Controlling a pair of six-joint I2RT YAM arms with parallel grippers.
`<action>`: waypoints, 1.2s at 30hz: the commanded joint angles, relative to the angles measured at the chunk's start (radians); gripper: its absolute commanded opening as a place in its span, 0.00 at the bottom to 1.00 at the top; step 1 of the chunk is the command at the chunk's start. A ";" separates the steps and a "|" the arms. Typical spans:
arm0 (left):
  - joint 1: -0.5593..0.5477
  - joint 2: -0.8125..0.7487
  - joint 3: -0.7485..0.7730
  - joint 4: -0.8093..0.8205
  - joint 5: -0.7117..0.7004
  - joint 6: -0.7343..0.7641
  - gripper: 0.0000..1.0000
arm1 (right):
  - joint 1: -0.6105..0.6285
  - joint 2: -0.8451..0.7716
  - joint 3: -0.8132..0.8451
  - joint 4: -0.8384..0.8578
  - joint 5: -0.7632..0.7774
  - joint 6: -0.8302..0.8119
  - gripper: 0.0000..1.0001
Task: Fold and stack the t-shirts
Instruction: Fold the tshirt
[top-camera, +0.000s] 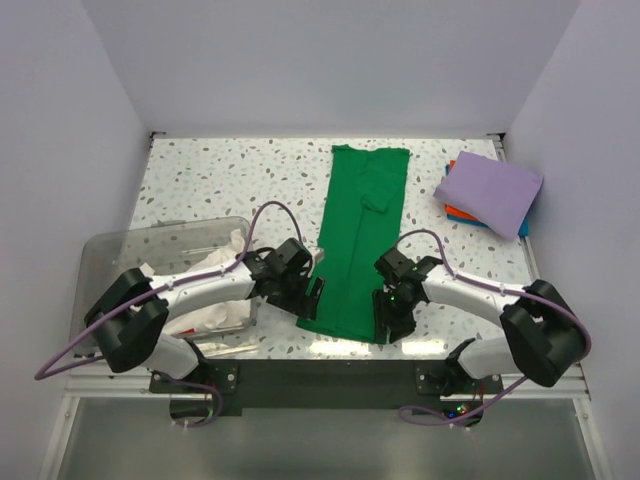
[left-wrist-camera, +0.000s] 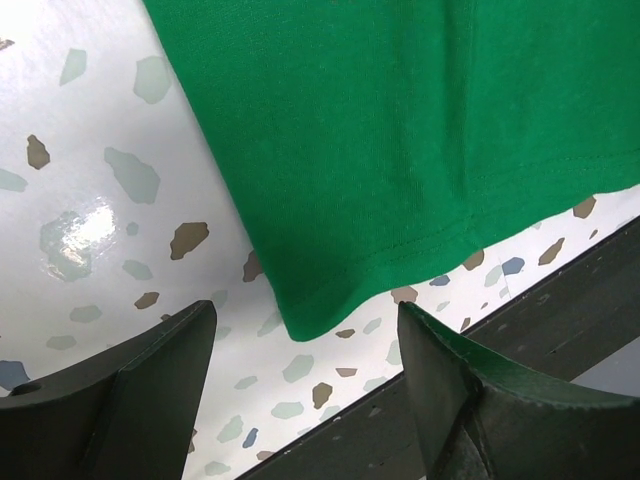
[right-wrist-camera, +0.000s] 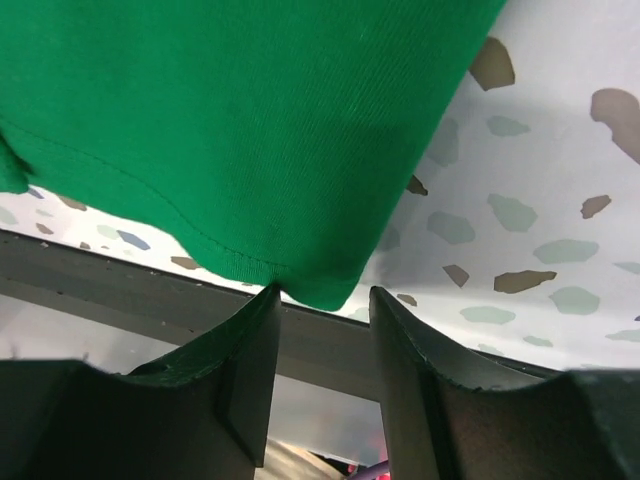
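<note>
Speckled surface (top-camera: 220, 180) is carrying the green t-shirt (top-camera: 355, 250) as a long central strip, soft light cloth, likely best pinched at near hem corners, where left pincer (left-wrist-camera: 305, 315) and right pincer (right-wrist-camera: 322, 292) are hanging open, empty.

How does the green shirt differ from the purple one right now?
The green t-shirt lies as a long narrow strip down the table's middle; the purple t-shirt is a compact folded rectangle at far right. Green rests on bare table; purple tops orange and blue items. Both are plain-coloured.
</note>
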 joint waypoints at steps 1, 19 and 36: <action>0.009 0.001 0.001 -0.003 0.025 0.010 0.78 | 0.014 0.023 0.007 0.028 0.000 0.013 0.44; 0.009 0.067 -0.032 -0.006 0.062 -0.018 0.59 | 0.012 0.052 -0.007 0.034 0.008 -0.001 0.11; 0.001 0.092 -0.059 0.024 0.129 -0.022 0.00 | 0.014 -0.008 -0.018 -0.021 -0.012 0.010 0.00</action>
